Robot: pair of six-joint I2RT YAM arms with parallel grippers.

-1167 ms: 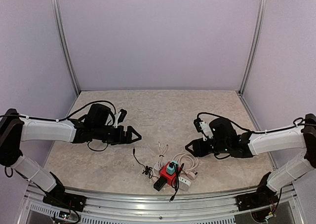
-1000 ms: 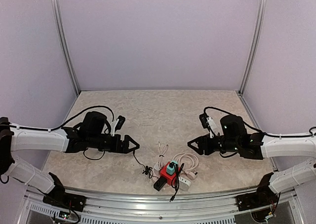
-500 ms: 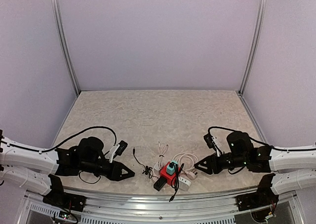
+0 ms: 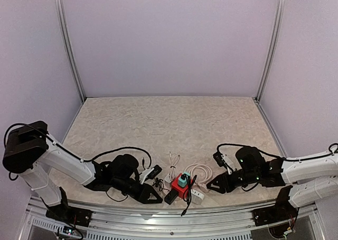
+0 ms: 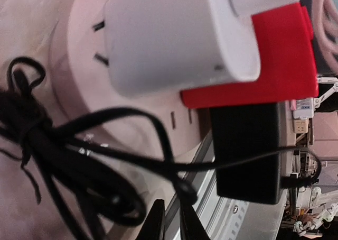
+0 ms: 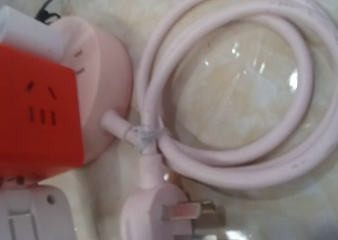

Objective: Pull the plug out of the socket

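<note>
The red socket sits near the table's front edge on a pale pink round base. A teal plug stands in its top and a black plug block sticks out of its near face. In the left wrist view a white plug covers the red socket above the black block. My left gripper lies just left of the black block, its fingers shut beside a tangled black cable. My right gripper rests low to the socket's right, its fingers hidden in its wrist view.
A coiled pink cord with a pink three-pin plug lies right of the red socket. A white block sits at its near right. A thin white cable lies behind. The metal front rail runs just beyond.
My left arm swept down and right to the black plug block and its jaws closed. My right arm dropped and drew in close to the socket's right side.
</note>
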